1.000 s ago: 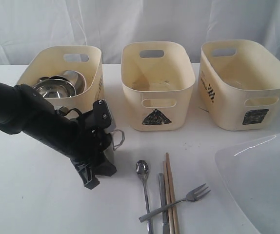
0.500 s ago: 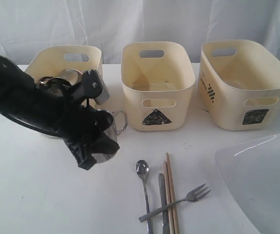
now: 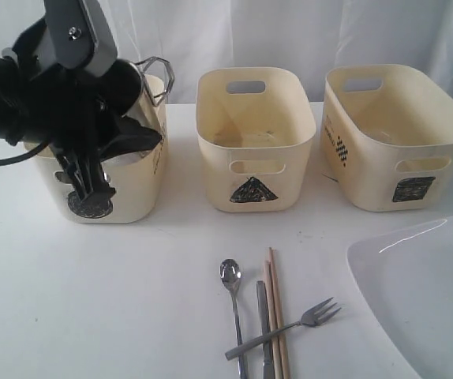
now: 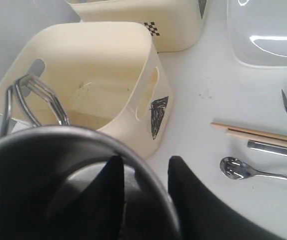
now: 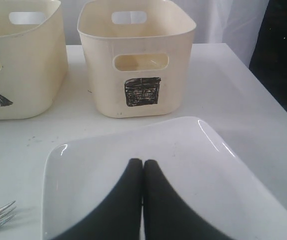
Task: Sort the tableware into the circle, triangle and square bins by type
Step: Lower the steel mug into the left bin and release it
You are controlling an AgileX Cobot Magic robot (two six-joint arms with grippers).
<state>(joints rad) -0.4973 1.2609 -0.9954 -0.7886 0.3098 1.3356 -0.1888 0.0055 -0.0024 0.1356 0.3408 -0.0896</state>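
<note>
My left gripper [image 3: 136, 118] is shut on a steel mug [image 3: 130, 85], held up over the circle bin [image 3: 136, 189] with its handle [image 3: 158, 75] to the right. In the left wrist view the fingers [image 4: 114, 172] straddle the mug's rim [image 4: 58, 137]. The triangle bin [image 3: 254, 142] and the square bin [image 3: 400, 134] stand to the right. Spoon [image 3: 230, 272], knife [image 3: 264, 316], chopsticks [image 3: 275, 300] and fork [image 3: 313, 316] lie at the front. My right gripper [image 5: 142, 162] is shut and empty over the white plate [image 5: 193, 150]. The arm hides what is inside the circle bin.
The white plate [image 3: 424, 292] fills the front right corner of the table [image 3: 92, 300]. White curtains hang behind the bins. The triangle bin [image 4: 108, 65] looks empty inside in the left wrist view.
My left arm has lifted the mug off the table, up and to the left, until it hangs over the circle bin. The cutlery and the plate have not moved.
</note>
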